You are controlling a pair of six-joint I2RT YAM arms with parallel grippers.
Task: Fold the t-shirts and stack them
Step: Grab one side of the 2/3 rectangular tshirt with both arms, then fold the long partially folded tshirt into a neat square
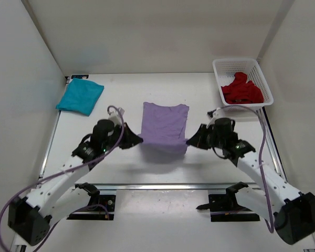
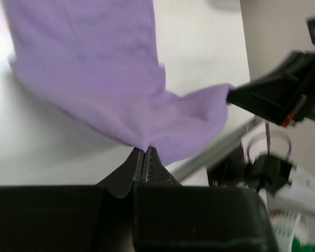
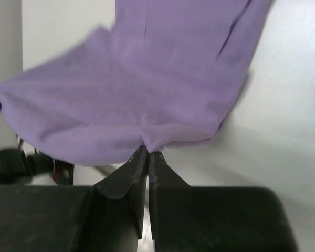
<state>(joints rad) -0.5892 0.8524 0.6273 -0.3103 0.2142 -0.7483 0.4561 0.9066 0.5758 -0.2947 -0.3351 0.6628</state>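
While the teal t-shirt lies as a compact fold at the far left of the table, the left gripper has its jaws pressed together on the near left corner of the lavender t-shirt. That shirt lies mid-table with its long axis running away from the arms. Its near hem is raised and stretched crosswise between the grippers. The right gripper pinches the near right corner, not quite as tightly closed. The fold likely carries this hem straight away from the arms. The dark red t-shirt sits crumpled in the white basket, far right.
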